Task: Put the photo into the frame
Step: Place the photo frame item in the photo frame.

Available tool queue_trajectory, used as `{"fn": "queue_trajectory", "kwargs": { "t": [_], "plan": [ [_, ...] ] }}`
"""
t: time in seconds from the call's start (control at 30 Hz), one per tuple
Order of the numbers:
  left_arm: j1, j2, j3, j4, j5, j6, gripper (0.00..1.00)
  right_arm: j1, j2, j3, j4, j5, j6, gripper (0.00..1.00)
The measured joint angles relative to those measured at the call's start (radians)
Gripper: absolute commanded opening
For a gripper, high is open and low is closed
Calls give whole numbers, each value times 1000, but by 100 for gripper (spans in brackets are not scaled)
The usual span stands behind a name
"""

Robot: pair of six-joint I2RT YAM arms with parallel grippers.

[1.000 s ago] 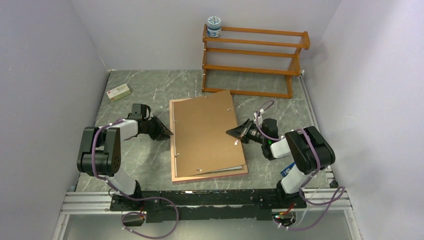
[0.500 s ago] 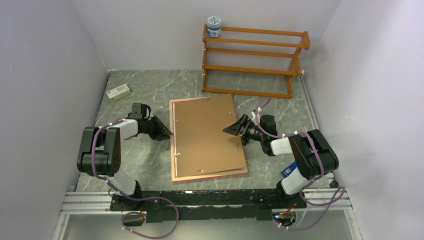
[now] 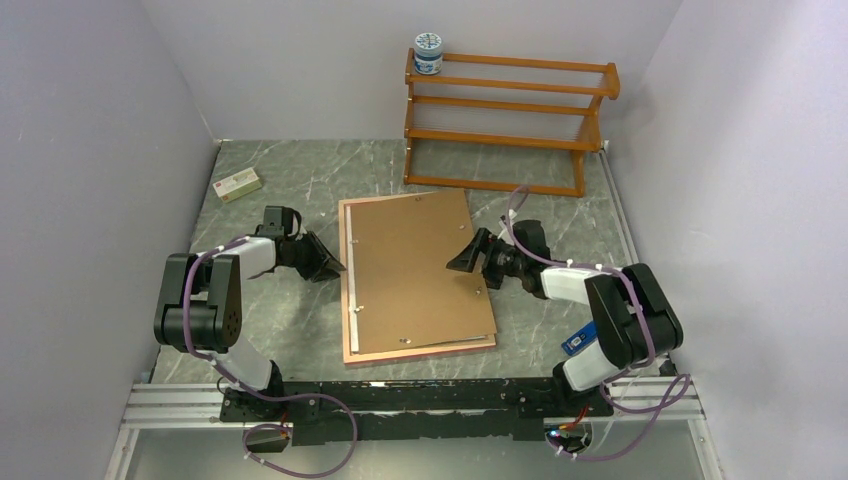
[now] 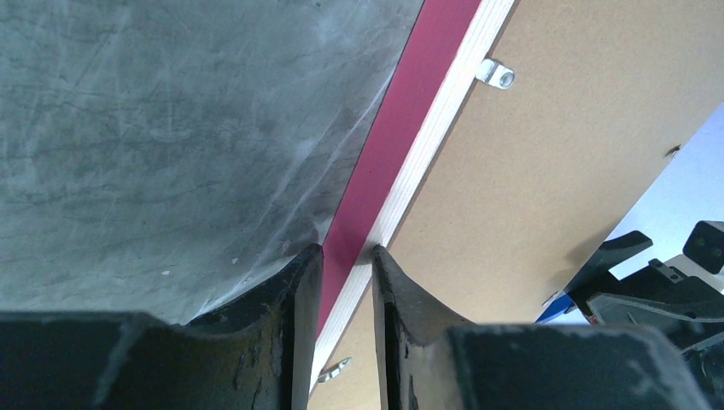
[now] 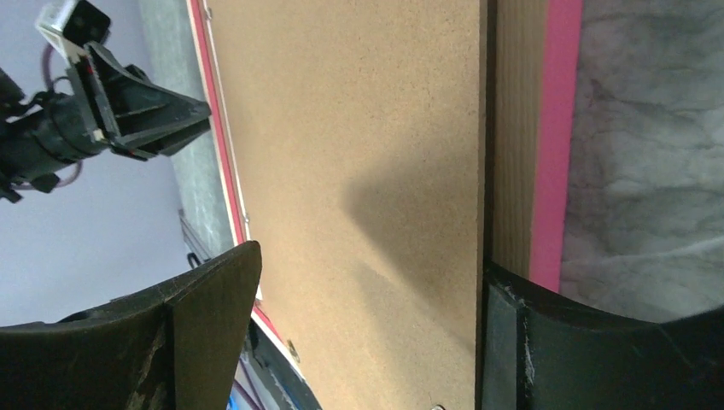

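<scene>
Beyond the frame (image 3: 420,351), a jar (image 3: 428,53), label illegible.

Bright, even light (soft shadows)

The grey marbled table (image 3: 300,320) carries the frame (image 3: 420,352), lying back-up at centre. A small box (image 3: 238,184) lies at upper left. A wooden rack (image 3: 500,130) stands at upper right, by the back wall.
</scene>
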Motion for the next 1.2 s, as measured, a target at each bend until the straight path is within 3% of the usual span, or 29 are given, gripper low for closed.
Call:
{"fn": "queue_trajectory", "kwargs": {
  "t": [0.3, 0.47, 0.93, 1.2],
  "plan": [
    [2, 0, 0, -3, 3, 6, 33, 84, 32, 99, -141, 52, -66, 85],
    [2, 0, 5, -10, 3, 10, 34, 100, 51, 188, -274, 94, -118, 99],
    [2, 0, 24, -33, -1, 32, 39, 204, 51, 337, -603, 358, -202, 99],
    [2, 0, 24, -33, -5, 33, 42, 213, 24, 376, -708, 414, -243, 99]
  ]
}}
